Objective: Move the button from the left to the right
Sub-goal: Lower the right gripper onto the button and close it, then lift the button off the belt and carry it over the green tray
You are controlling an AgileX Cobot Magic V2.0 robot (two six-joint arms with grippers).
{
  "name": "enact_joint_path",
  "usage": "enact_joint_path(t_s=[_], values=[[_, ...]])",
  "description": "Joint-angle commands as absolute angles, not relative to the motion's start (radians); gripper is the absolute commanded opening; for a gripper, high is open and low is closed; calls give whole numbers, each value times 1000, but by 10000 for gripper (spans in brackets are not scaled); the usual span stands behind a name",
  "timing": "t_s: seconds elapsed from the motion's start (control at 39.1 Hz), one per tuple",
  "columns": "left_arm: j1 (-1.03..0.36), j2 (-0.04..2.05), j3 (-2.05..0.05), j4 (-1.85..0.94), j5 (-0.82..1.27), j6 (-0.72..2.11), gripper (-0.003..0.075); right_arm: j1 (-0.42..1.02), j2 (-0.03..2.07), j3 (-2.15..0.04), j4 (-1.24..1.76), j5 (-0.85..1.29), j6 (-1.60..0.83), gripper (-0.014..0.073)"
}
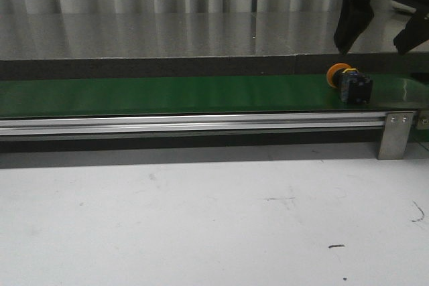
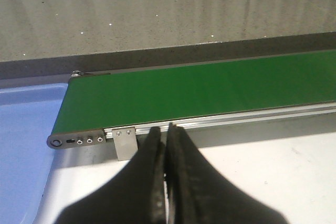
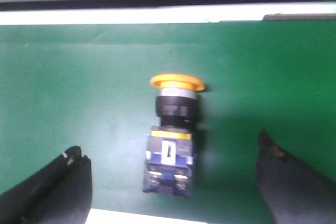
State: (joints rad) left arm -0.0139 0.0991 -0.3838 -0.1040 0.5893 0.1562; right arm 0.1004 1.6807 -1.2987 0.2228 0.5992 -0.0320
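One button (image 1: pixel 348 83) lies on the green belt (image 1: pixel 167 95) beside a white table (image 1: pixel 201 219).

Button (image 3: pixel 171 140) lies on its side on green belt (image 3: pixel 79 93), yellow head pointing away from right gripper (image 3: pixel 173 174). Gripper fingers (image 3: pixel 55 190) spread wide, one each side of the black block, neither touching it.
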Motion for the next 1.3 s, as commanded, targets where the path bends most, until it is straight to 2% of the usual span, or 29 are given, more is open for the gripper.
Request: enact_joint_path(t_s=[0.0,0.13,0.18,0.26,0.41,0.54,0.84,1.28], values=[[-21,111,-408,-119,509,153,-21,100,1680,-1346,231,573,-34,645],[-21,111,-408,-119,509,153,-21,100,1723,-1348,231,575,-34,641],[-21,111,-408,-119,509,153,-21,100,1736,-1348,231,577,-34,613],[-21,111,-408,-119,509,153,-21,100,1749,-1348,231,579,-34,526],[-21,111,-408,-119,509,153,-21,100,1751,-1348,231,573,-34,291],[-21,111,-408,-119,509,153,-21,99,1749,-1348,231,564,-34,211],[-21,111,-408,-119,509,153,-21,42,1692,-1378,207,580,-34,213],[-21,111,-408,-119,509,153,-21,-269,1695,-1481,98,659,-34,216]])
